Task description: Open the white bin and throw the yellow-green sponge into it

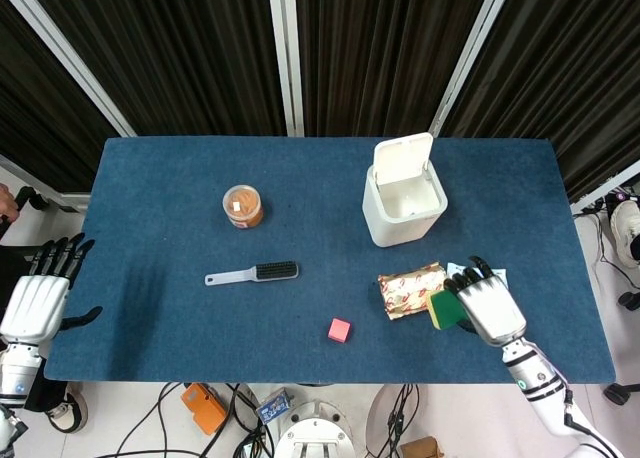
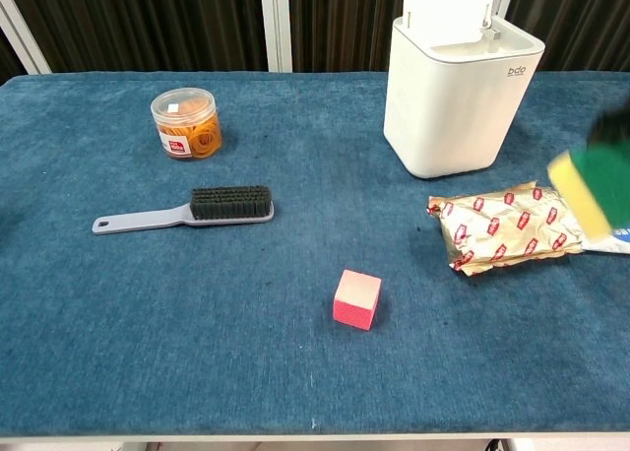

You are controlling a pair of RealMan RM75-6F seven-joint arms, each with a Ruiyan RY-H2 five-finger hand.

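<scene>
The white bin stands at the back right with its lid tipped up, so the inside shows. My right hand is near the front right of the table and grips the yellow-green sponge, which hangs a little above the cloth, in front and to the right of the bin. In the chest view only a dark blur of that hand shows at the right edge. My left hand hovers at the table's left edge, fingers spread, holding nothing.
A gold-and-red snack packet lies just left of the sponge, and a white-blue wrapper lies under it. A pink cube, a grey brush and an orange-filled jar lie further left on the blue cloth.
</scene>
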